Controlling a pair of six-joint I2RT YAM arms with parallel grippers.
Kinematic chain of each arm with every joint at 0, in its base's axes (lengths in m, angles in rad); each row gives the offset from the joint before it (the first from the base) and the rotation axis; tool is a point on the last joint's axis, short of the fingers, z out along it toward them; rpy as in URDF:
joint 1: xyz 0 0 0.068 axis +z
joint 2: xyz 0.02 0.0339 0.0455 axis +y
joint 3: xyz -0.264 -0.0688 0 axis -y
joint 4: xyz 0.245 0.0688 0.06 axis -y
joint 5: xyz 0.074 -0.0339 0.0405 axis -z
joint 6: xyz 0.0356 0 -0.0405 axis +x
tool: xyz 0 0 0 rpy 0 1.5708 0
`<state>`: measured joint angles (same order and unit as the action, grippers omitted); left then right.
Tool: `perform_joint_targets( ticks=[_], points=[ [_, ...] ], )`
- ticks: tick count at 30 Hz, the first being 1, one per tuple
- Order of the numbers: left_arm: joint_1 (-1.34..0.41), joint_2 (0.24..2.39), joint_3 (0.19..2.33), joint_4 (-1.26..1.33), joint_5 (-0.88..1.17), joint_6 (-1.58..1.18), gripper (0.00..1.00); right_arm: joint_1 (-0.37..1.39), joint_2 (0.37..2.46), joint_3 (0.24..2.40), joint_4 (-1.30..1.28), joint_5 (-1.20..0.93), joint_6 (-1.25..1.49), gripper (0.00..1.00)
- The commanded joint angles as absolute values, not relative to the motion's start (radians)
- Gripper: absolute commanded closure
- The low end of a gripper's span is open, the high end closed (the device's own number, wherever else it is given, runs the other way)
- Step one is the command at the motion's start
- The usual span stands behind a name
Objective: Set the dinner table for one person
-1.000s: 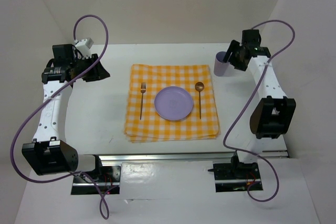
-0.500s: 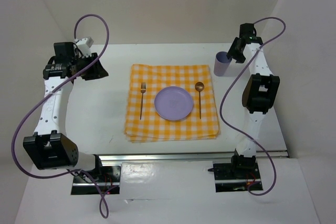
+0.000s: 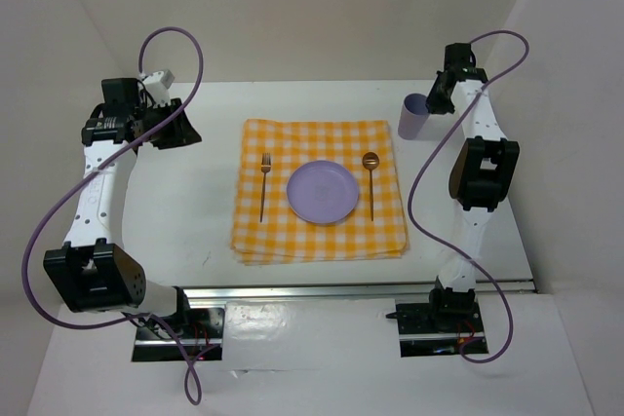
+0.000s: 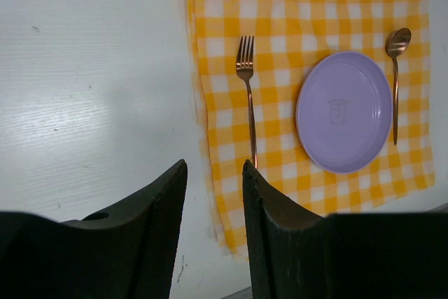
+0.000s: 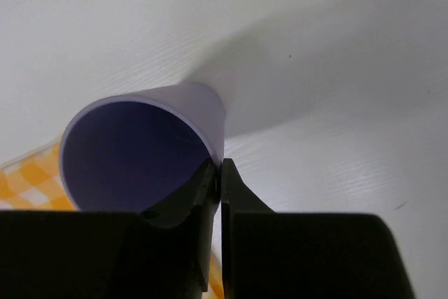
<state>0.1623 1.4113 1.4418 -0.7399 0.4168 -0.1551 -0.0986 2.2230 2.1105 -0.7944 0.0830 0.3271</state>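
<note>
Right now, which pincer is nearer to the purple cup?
Right. The right pincer is pinched on the rim of the purple cup. The left pincer hangs open beyond the opposite, left side of the checked cloth, far from the cup.

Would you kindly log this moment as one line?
right gripper: shut on lilac cup at rim | cup: upright, beside yellow-and-white checked cloth | left gripper: open, empty | round lilac plate, copper fork, copper spoon: on cloth
</note>
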Motion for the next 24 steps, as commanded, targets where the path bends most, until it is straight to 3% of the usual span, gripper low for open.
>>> perform_joint_targets(
  ticks=[1, 3, 7, 16, 20, 24],
  points=[
    [0.169, 1.414, 1.44, -0.719, 0.439, -0.127, 0.55, -0.097, 2.207, 2.095, -0.785, 0.091, 0.321, 0.92],
    [0.169, 1.414, 1.44, -0.719, 0.439, -0.127, 0.55, -0.097, 2.198, 2.095, -0.785, 0.1, 0.321, 1.0],
    [0.169, 1.405, 1.44, -0.719, 0.457, -0.127, 0.55, -0.069, 2.155, 2.129, -0.814, 0.147, 0.298, 1.0],
    [0.169, 1.396, 1.44, -0.719, 0.466, -0.127, 0.55, 0.231, 1.985, 2.151, -0.804, 0.469, 0.212, 1.0],
    [0.169, 1.396, 1.431, -0.719, 0.466, -0.127, 0.55, 0.256, 1.967, 2.04, -0.758, 0.368, 0.212, 1.0],
    [0.169, 1.378, 1.431, -0.719, 0.466, -0.127, 0.55, 0.265, 2.043, 2.072, -0.83, 0.308, 0.247, 1.0]
  ],
)
